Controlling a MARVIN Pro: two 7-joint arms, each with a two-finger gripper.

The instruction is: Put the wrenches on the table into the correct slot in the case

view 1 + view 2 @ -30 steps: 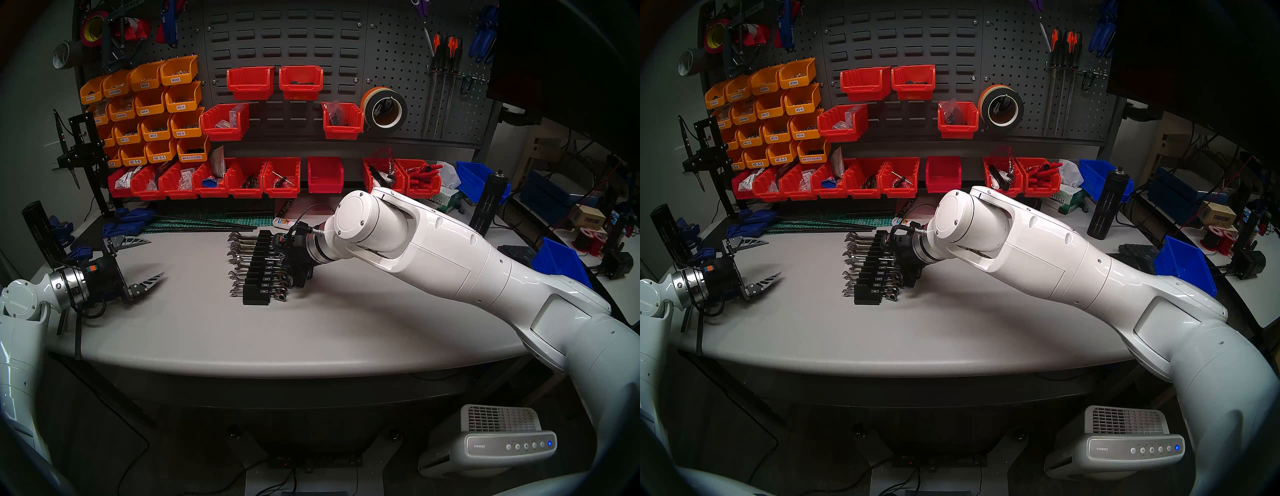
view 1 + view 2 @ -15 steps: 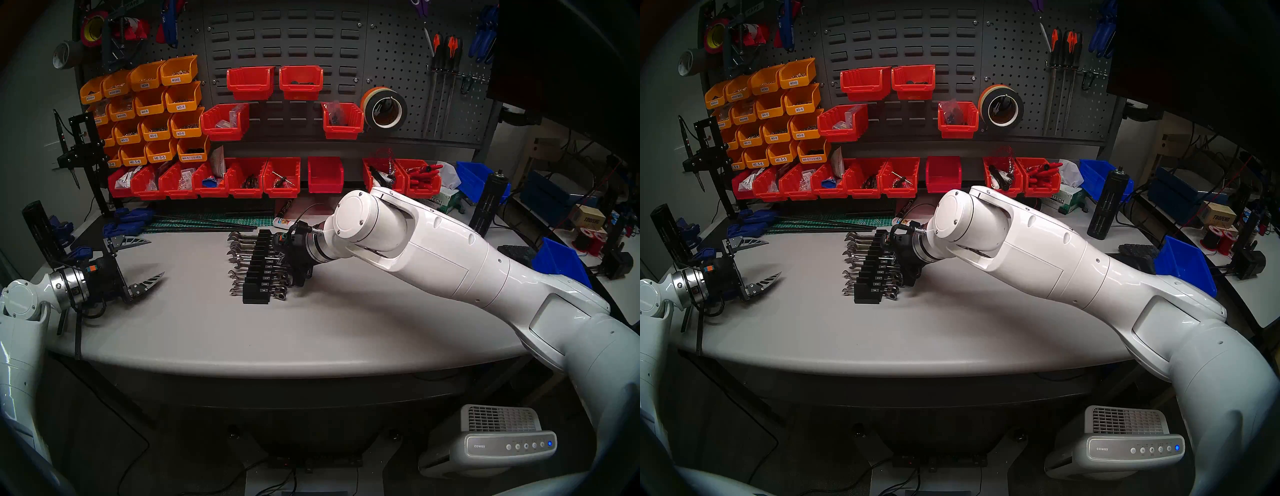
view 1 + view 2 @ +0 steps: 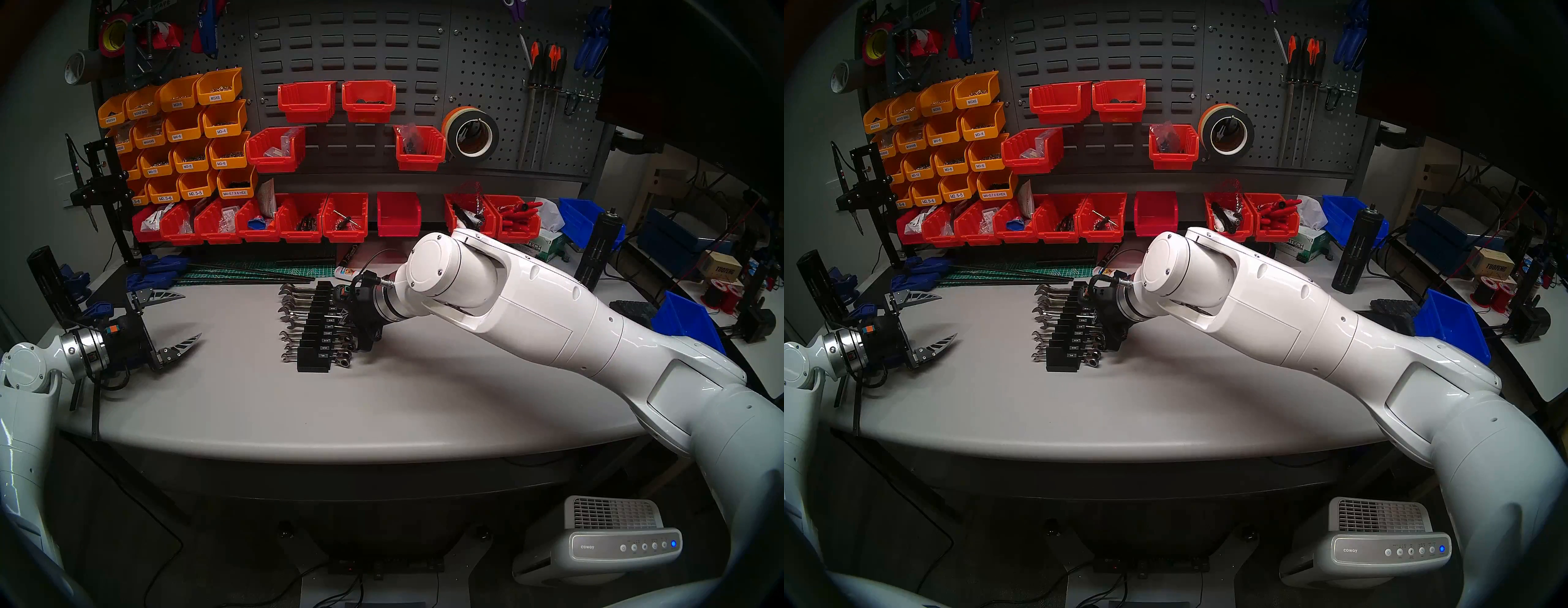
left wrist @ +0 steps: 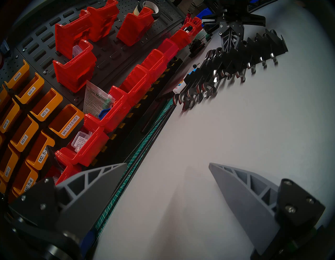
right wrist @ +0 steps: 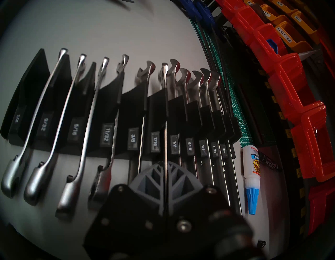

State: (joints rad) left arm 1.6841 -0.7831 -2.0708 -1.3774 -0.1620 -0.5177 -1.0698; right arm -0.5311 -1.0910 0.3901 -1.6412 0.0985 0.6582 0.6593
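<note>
A: Where is our wrench [image 5: 165, 101] now?

B: It is pinched in our right fingers [image 5: 165, 178]. They are pressed together on its thin bar. The wrench stands on edge, right over the rack [image 5: 116, 116] on the surface [image 3: 382, 403].

A: Which groove is it in?

B: It sits at the groove between the 7/16 label and the 1/2 label. We think it belongs to the 7/16 step, but we cannot be sure which label goes with which groove. Its open end pokes out past the far side of the rack.

A: Is it all the way down?

B: We cannot tell. The bar lines up with the groove, and it looks partly in. The other wrenches [image 5: 45, 116] lie lower in their grooves, so ours may need one more small push down.

A: And our left fingers [image 3: 169, 322]?

B: They are spread wide and hold nothing. They hang over the surface, well apart from the rack.

A: So what step are we on?

B: We are putting the wrench into its groove. We see no loose wrench on the surface, so this looks like the last one.

A: What should we do next?

B: Press it down gently until it sits like its neighbours. Then spread the right fingers and pull straight back. We must not bump the next wrench or drag the rack. The glue bottle [image 5: 251, 174] lies just beside the rack, so we keep clear of that too.
</note>
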